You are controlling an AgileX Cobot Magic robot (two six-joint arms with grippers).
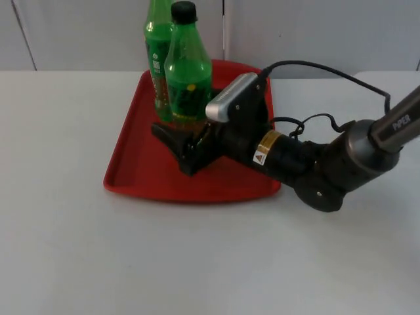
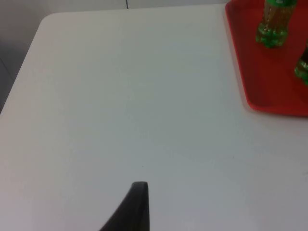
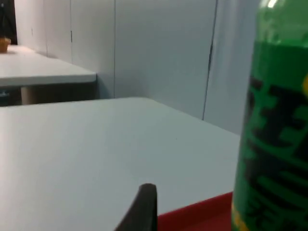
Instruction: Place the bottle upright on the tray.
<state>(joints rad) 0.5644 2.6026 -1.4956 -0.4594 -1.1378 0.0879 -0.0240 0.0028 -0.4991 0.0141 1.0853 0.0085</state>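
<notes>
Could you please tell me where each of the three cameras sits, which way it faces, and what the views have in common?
Top view: fixed above, looking down and forward at the red tray with two green bottles; the right arm reaches in, its right hand open beside the front bottle.
Left wrist view: on the waiting left arm, looking along one fingertip over the white table toward the tray's edge.
Right wrist view: low at tray level, past the front bottle toward the grey wall.
Shared: all three show the tray and front bottle.
</notes>
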